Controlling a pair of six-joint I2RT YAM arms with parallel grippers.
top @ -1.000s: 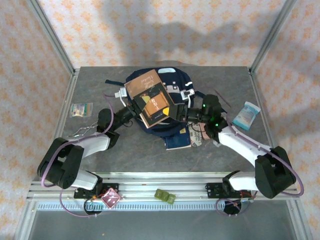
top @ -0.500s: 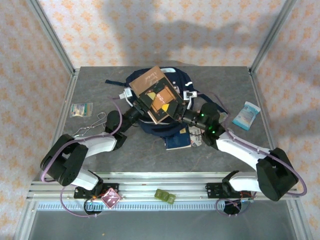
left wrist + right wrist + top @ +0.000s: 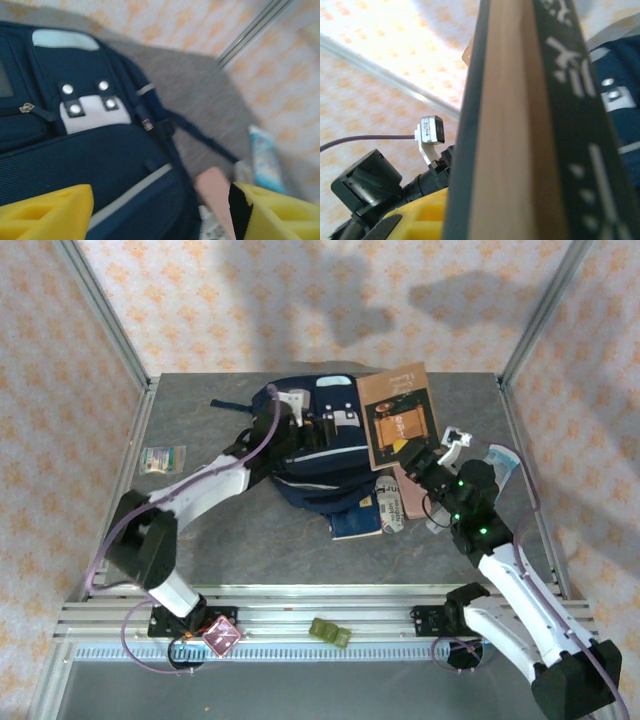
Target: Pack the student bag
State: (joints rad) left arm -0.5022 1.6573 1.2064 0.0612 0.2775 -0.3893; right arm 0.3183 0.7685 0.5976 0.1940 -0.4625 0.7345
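The student bag (image 3: 322,458), a large navy backpack with a white stripe, lies in the middle of the table. My left gripper (image 3: 308,422) hovers over its upper part, open, with nothing between its yellow fingers (image 3: 47,212). Below it in the left wrist view are the bag's (image 3: 95,150) stripe and grey riveted patch. My right gripper (image 3: 418,462) is shut on the lower edge of a brown book (image 3: 398,418), held up and tilted above the table to the right of the bag. Up close, the book's page edge (image 3: 512,150) hides one finger; the other yellow finger (image 3: 417,217) is beside it.
A navy-blue book with a yellow label (image 3: 355,525), a printed packet (image 3: 390,510) and a pink notebook (image 3: 410,495) lie by the bag's lower right. A tissue pack (image 3: 500,462) sits far right, a small packet (image 3: 162,458) far left. Dark straps (image 3: 228,406) trail off the bag.
My left gripper let go of the brown book, opened and moved up over the bag. My right gripper shut on the book and carried it up and to the right, off the bag.
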